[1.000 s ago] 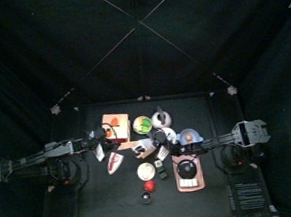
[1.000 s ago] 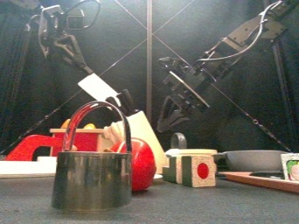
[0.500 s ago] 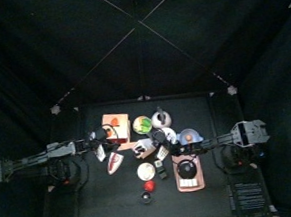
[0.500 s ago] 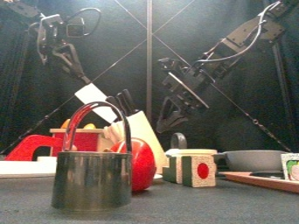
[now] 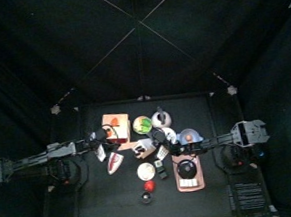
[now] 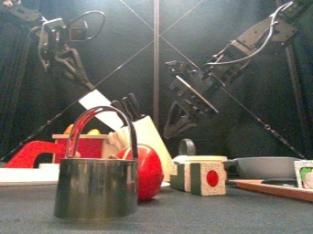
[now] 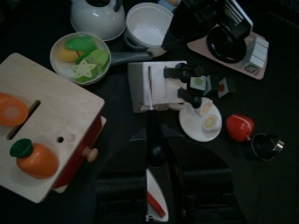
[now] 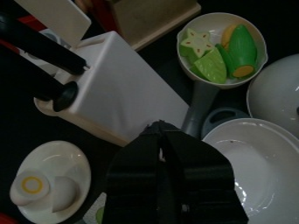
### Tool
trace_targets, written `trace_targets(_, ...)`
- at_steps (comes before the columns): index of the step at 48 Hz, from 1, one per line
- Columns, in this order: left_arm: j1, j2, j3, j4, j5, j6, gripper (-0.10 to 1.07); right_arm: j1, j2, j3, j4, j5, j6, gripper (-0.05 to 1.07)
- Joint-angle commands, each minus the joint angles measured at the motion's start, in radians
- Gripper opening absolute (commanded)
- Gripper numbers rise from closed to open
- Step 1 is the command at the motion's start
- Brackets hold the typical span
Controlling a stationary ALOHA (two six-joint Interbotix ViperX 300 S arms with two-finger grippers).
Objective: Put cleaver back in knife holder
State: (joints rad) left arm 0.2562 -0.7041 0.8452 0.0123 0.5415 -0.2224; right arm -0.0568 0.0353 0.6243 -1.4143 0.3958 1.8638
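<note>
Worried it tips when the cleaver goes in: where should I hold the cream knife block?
Probably low on the cream knife block, across its flat side faces, coming from the end opposite the black knife handles: that end is bare and flat.
</note>
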Motion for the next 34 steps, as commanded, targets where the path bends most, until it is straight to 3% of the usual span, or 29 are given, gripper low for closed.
trace_targets(1,-0.002,0.012,-0.012,0.000,-0.009,0.002,0.38,-0.005,-0.020,-0.025,-0.003,-0.002,-0.002,0.37)
trace_targets(34,-0.003,0.057,-0.038,0.003,-0.049,0.005,0.38,-0.012,0.023,-0.066,-0.015,-0.003,-0.002,0.37)
